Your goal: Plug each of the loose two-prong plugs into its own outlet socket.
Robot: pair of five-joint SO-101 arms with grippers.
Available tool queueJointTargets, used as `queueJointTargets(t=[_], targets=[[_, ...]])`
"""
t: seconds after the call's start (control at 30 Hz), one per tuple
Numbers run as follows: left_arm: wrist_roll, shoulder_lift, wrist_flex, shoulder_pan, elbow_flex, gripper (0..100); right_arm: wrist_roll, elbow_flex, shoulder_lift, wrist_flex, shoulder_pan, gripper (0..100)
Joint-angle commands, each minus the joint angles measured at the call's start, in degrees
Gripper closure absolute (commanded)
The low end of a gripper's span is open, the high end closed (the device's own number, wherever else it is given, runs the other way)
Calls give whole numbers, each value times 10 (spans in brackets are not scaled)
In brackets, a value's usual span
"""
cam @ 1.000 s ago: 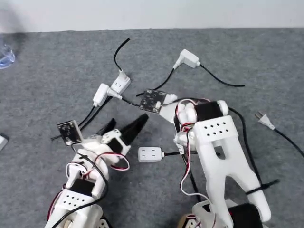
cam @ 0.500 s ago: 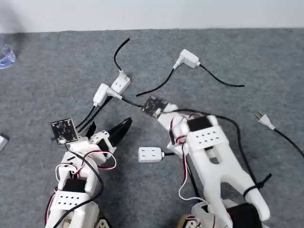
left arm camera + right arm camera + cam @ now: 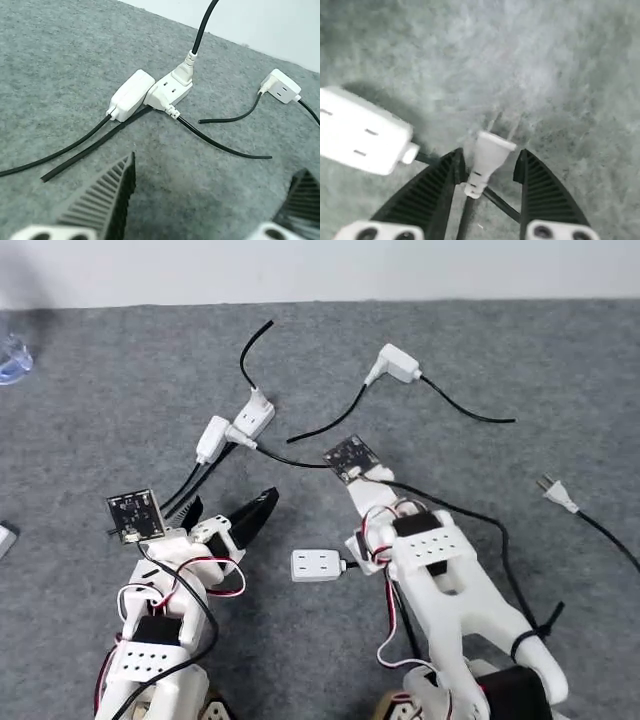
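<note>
We see the right pincer (image 3: 490, 154) part open around a white two-prong plug (image 3: 489, 144). Its black ribbed jaws stand on either side of the plug's body, the two prongs point away from the wrist toward the grey carpet (image 3: 560, 60), and the plug's black cord runs back between the jaws. Near this plug, but apart from it, lies a white outlet block (image 3: 362, 131) with its slots facing up. From above we find it flat on the carpet between the two arms, just beside the right arm, with its cord running off under that arm. The left pincer (image 3: 215, 167) is spread wide with nothing between its jaws, and from above we see it over bare carpet at the near left of the table. Ahead of it lie an oblong white piece (image 3: 130, 95) and a slotted outlet (image 3: 170, 89), touching each other. We cannot tell whether one is plugged into the other, and black cords lead away from both. Farther off, a far outlet (image 3: 281, 86) lies on its own cord, well apart from that pair. A second loose plug (image 3: 553, 490) lies on the right side of the carpet with its prongs bare, well apart from both arms and from every outlet.
</note>
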Motion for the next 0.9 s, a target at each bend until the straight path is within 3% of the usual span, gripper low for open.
queueJointTargets(t=[0.0,0.6,0.87], targets=[[-5,-5,3,0,-5,557,-13,12,0,-34,18,847],[-6,-5,3,0,-5,557,-60,10,15,-44,-6,848],[-6,-5,3,0,-5,557,-85,-113,145,54,-3,850]])
